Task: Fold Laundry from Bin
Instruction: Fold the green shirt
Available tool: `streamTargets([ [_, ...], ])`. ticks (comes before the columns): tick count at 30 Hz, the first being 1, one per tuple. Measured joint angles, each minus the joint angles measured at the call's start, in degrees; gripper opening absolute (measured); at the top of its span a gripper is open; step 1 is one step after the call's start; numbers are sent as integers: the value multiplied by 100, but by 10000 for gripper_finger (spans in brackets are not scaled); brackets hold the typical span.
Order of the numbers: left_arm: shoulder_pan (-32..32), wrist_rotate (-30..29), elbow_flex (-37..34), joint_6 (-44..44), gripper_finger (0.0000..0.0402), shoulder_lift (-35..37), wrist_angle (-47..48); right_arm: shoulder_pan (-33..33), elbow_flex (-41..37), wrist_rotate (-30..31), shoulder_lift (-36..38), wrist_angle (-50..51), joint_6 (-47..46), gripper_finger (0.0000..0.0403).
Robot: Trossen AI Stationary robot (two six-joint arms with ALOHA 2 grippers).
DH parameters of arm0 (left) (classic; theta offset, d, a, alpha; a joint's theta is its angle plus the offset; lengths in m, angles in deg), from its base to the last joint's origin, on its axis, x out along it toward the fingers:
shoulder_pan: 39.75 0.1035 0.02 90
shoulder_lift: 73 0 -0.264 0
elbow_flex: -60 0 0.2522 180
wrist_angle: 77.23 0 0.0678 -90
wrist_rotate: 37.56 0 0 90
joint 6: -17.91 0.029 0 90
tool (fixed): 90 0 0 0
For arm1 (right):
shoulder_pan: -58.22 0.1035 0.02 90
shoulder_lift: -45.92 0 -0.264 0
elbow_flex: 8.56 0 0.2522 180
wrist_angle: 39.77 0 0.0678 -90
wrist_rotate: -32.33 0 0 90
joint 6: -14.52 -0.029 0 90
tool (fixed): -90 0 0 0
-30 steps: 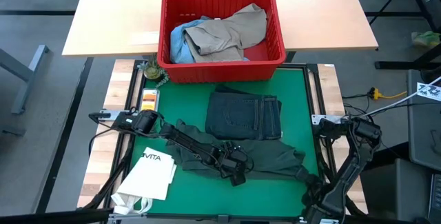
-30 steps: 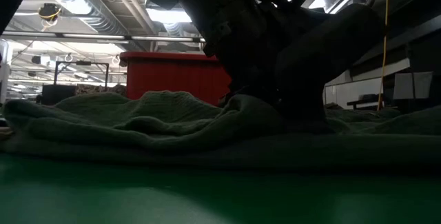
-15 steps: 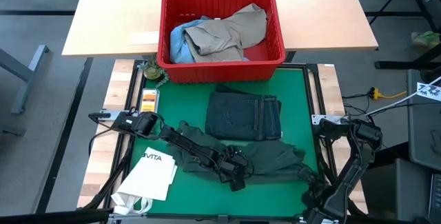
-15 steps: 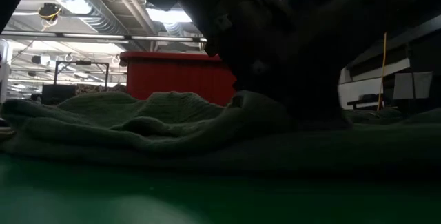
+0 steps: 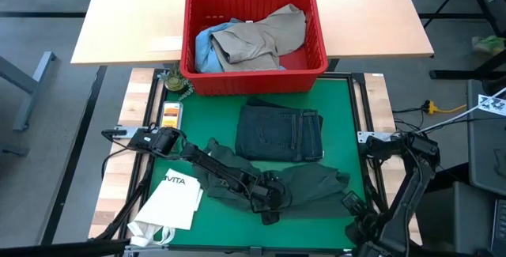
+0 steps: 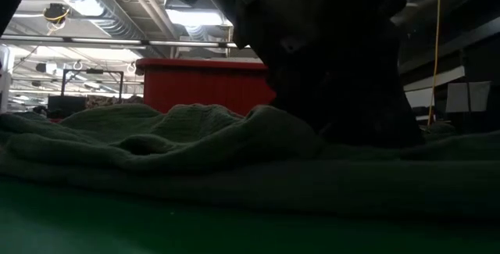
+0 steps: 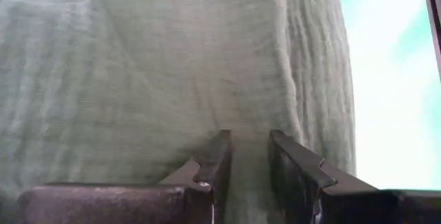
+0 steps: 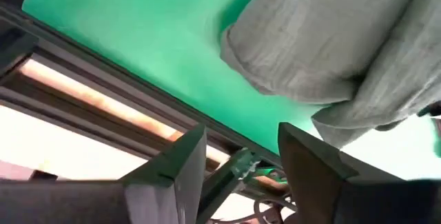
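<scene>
one white cloth bag [image 5: 175, 199] lies at the mat's [image 5: 213, 115] left front corner. the left gripper [image 5: 273, 202] presses down on one green shirt [image 5: 304, 184] spread across the front of the mat, its two fingers [image 7: 215, 156] pinching a fold of the cloth. one pair of dark trousers [image 5: 281, 132] lies folded behind the shirt. one red bin [image 5: 254, 39] beyond holds two garments, blue [image 5: 205, 47] and tan [image 5: 265, 35]. the right gripper [image 5: 353, 204] hangs at the shirt's right end, fingers [image 8: 180, 162] apart around nothing.

Left tool [image 5: 269, 202] pinched narrow; right tool [image 5: 352, 204] spread.
</scene>
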Motion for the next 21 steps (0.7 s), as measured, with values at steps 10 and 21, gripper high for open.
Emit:
streamTargets([
  [10,-2,55,13,479,103,9,-39,-191,-7,2583,9,-64,66,182],
  [21,-2,25,15,477,150,17,-46,-1024,-669,2514,0,-799,1027,182],
])
